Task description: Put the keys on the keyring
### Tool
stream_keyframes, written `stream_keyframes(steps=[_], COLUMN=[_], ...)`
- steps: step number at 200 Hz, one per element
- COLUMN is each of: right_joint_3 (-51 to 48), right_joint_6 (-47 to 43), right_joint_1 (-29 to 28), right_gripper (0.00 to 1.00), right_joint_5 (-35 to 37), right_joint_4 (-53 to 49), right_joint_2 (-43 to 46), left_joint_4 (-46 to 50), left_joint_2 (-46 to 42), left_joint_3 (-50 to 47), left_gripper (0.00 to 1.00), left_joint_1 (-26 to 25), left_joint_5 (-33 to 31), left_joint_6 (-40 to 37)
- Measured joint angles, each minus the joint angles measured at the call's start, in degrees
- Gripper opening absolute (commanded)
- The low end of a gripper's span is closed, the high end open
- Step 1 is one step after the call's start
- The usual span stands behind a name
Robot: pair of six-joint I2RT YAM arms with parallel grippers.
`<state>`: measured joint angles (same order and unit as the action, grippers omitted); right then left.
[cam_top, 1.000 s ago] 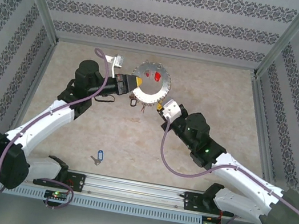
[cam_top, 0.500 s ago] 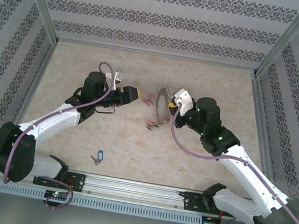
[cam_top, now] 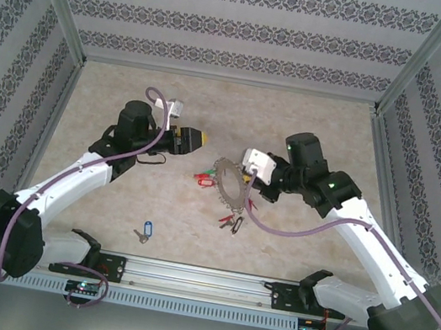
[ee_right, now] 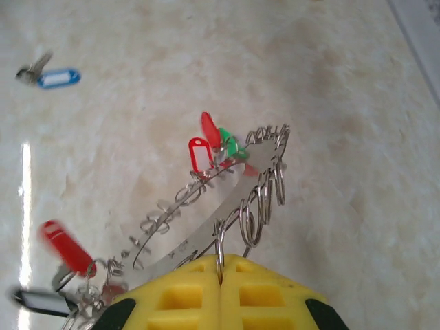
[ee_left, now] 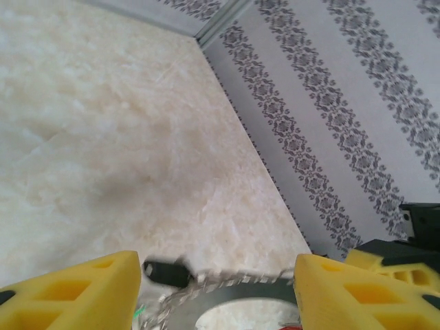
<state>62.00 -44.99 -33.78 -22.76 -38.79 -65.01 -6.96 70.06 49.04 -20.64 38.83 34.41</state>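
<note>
The keyring (cam_top: 224, 184), a grey metal ring fringed with small keys and split rings, is held tilted on edge above the table's middle. My right gripper (cam_top: 243, 179) is shut on it; in the right wrist view the yellow pads (ee_right: 192, 289) pinch one small split ring on the keyring (ee_right: 206, 230). Red tags (ee_right: 199, 153), a green one and a black one hang from it. A loose key with a blue tag (cam_top: 143, 231) lies near the front edge, also in the right wrist view (ee_right: 53, 77). My left gripper (cam_top: 198, 138) is open, up and to the left of the keyring (ee_left: 234, 297), apart from it.
Patterned walls enclose the beige table (cam_top: 329, 133) on three sides, with metal posts at the corners. A rail (cam_top: 200, 279) with the arm bases runs along the near edge. Bare tabletop stretches behind and to the right of the arms.
My left gripper has opened, let go of the keyring and moved lower. The right gripper has swung the keyring from flat to on edge and carried it toward the front.
</note>
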Motion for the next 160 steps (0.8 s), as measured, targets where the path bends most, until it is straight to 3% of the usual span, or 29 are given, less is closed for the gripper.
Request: stream_keyframes(steps=[25,82,160], right_joint_3=[-2.4,-3.1,-4.9], right_joint_6=[-7.3,-10.9,-9.3], right_joint_1=[-4.7,-5.0,-5.0], right_gripper=[0.0,0.0,0.0], right_joint_5=[3.3,1.1,-0.9], right_joint_4=[1.0,3.0,6.7], right_joint_2=[0.1,0.2,0.8], left_joint_4=[0.6,3.0,6.7], left_joint_2=[-1.7,-6.8,-1.5], left_joint_3=[0.1,-2.2,-1.5], left_gripper=[0.64,0.66,0.66], left_joint_1=[-1.4,-10.8,-15.3], left_joint_5=[1.3,5.5,4.1], left_joint_6=[-9.1,-38.5,-54.0])
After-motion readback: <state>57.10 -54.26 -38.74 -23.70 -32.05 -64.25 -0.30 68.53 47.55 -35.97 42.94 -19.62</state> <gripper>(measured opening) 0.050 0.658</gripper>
